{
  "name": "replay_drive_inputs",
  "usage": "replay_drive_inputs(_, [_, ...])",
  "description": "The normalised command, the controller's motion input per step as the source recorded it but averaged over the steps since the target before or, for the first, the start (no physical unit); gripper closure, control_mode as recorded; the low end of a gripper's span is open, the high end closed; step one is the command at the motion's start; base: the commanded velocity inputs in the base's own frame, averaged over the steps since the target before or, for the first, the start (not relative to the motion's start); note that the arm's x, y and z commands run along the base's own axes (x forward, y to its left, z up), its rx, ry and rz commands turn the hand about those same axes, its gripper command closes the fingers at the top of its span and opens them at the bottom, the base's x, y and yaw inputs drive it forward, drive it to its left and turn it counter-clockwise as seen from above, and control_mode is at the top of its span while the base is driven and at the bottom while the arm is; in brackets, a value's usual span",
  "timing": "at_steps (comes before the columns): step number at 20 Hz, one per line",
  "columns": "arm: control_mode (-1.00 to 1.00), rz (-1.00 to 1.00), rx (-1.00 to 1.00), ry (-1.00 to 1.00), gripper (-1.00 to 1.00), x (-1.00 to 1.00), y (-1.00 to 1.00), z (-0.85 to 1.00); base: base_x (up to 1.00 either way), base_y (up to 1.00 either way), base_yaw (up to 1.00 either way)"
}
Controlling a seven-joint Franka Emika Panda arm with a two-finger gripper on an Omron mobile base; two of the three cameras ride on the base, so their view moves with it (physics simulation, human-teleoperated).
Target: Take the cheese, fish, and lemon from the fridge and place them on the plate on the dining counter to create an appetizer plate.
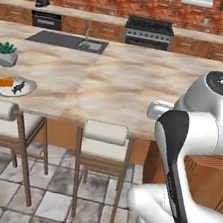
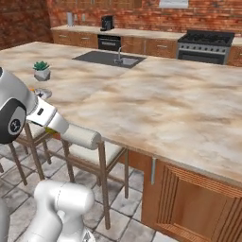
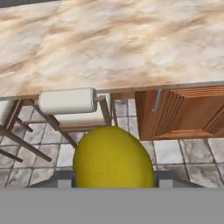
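One lemon (image 3: pixel 113 157) pinched in the claw (image 3: pixel 113 183), held above the tiled floor (image 3: pixel 175 151) before the dining counter (image 3: pixel 113 43).

Two padded stools (image 1: pixel 103 138) stand at the counter's edge just beyond; far to the left the plate (image 1: pixel 28 89) carries the orange cheese (image 1: pixel 4 82) and a dark fish (image 1: pixel 18 87); a potted plant (image 1: pixel 7 53) sits near it.

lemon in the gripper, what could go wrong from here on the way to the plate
The lemon is round and held at the gripper's tip, so it might slip out over the tiled floor before reaching the dining counter. The plate already holds the cheese and a dark item, so a dropped lemon could roll off or knock them.
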Motion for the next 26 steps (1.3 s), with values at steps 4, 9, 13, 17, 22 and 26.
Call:
replay_drive_inputs(4, [1.00, 0.00, 0.00, 0.00, 1.00, 0.00, 0.00, 0.00, 0.00, 1.00, -0.31])
replay_drive_inputs(9, [1.00, 0.00, 0.00, 0.00, 1.00, 0.00, 0.00, 0.00, 0.00, 1.00, -0.28])
replay_drive_inputs(13, [1.00, 0.00, 0.00, 0.00, 1.00, 0.00, 0.00, 0.00, 0.00, 1.00, -0.23])
replay_drive_inputs(17, [1.00, 0.00, 0.00, 0.00, 1.00, 0.00, 0.00, 0.00, 0.02, 1.00, -0.18])
replay_drive_inputs(22, [1.00, 0.00, 0.00, 0.00, 1.00, 0.00, 0.00, 0.00, 0.11, 1.00, -0.12])
replay_drive_inputs(26, [1.00, 0.00, 0.00, 0.00, 1.00, 0.00, 0.00, 0.00, 0.37, 1.00, -0.07])
